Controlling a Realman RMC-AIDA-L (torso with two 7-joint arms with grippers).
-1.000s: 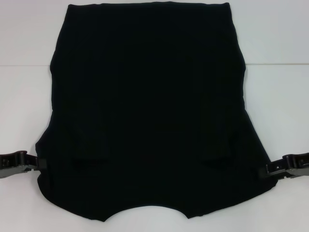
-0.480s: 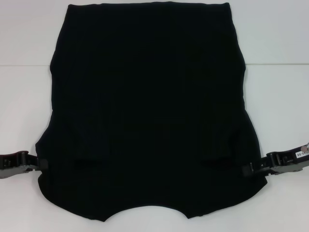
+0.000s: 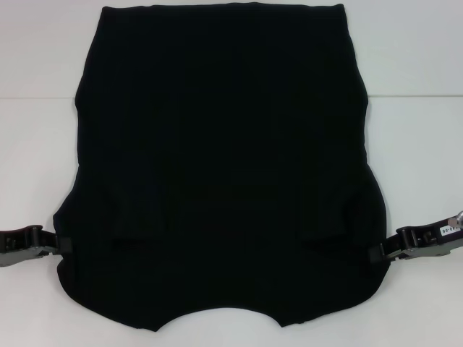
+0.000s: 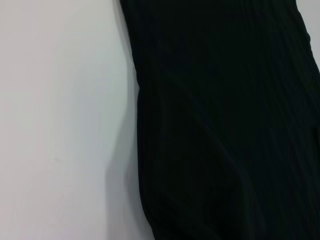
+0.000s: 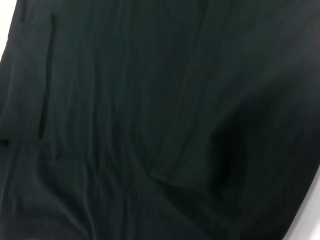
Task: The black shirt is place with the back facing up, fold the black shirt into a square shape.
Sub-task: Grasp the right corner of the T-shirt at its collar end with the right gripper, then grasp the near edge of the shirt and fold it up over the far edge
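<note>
The shirt (image 3: 221, 166) lies flat on the white table (image 3: 416, 65), plain side up, and fills the middle of the head view from 12 o'clock down to 6 o'clock. Its straight hem is at 12 o'clock, and the curved neck opening is at 6 o'clock, at the near edge. The cloth is wider toward the near end, where both sleeves look folded inward on the body.

The left gripper (image 3: 61, 246) is at 8 o'clock, low over the table, and its tip touches the left edge of the shirt. The right gripper (image 3: 376, 253) is at 4 o'clock, and its tip reaches the right edge of the shirt. For both grippers I cannot tell if the fingers are spread or pressed on the cloth, because the black tips merge with the black fabric.

The left wrist view shows the shirt edge (image 4: 137, 120) beside bare table. The right wrist view is almost all black cloth with soft folds (image 5: 170, 175).
</note>
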